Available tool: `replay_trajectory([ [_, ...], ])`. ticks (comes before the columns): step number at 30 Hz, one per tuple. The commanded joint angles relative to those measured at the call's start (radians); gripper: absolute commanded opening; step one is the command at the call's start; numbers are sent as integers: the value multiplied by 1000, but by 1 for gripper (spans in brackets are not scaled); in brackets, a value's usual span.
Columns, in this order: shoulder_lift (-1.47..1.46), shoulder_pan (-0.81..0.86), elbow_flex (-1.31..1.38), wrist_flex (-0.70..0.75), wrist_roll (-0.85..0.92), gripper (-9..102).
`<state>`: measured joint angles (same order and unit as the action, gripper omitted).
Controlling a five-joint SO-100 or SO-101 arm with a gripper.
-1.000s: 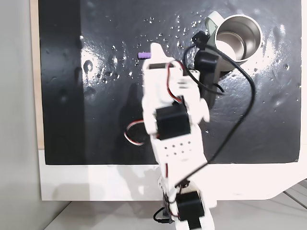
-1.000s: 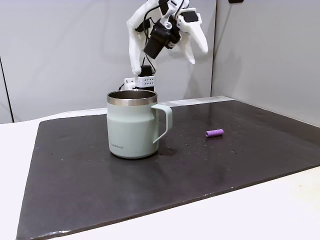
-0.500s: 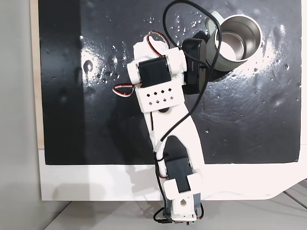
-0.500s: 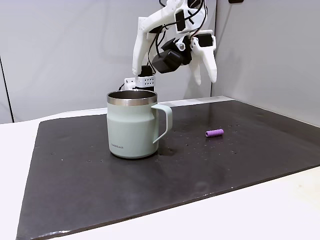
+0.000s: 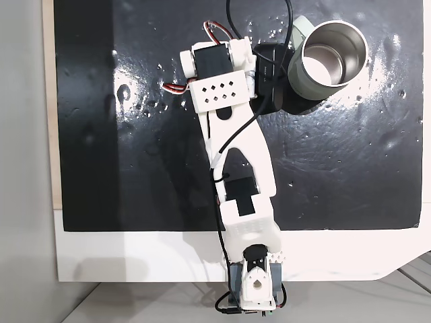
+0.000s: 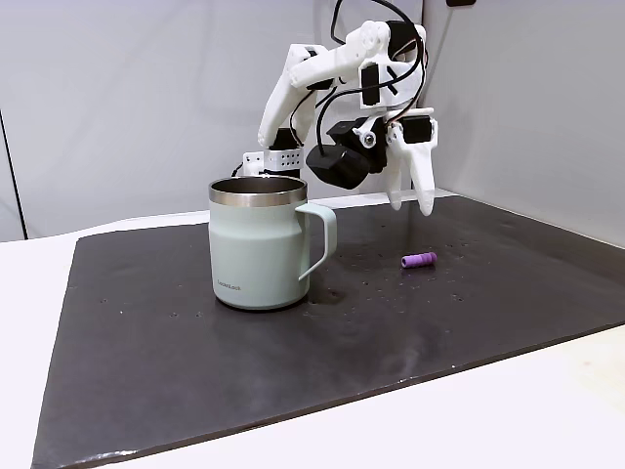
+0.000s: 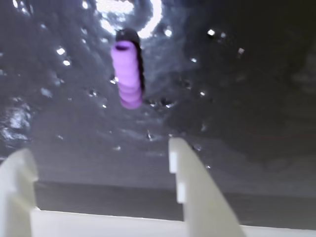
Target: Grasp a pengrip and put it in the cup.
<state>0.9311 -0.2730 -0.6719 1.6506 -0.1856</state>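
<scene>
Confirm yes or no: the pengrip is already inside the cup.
No. In a fixed view the pengrip lies on the dark mat, to the right of the cup, below the open gripper.

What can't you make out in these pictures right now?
- Pengrip: in the top-down fixed view, the arm covers it.
- Gripper: in the wrist view, its fingers are cut off by the bottom edge.
- Cup: small print on its wall, too small to read in the side fixed view.
</scene>
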Motion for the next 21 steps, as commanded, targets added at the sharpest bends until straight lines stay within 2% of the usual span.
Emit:
replay_trajectory([
  [1,-43,21,115,11,14,27],
  [21,-397,-9,414,20,35,27],
])
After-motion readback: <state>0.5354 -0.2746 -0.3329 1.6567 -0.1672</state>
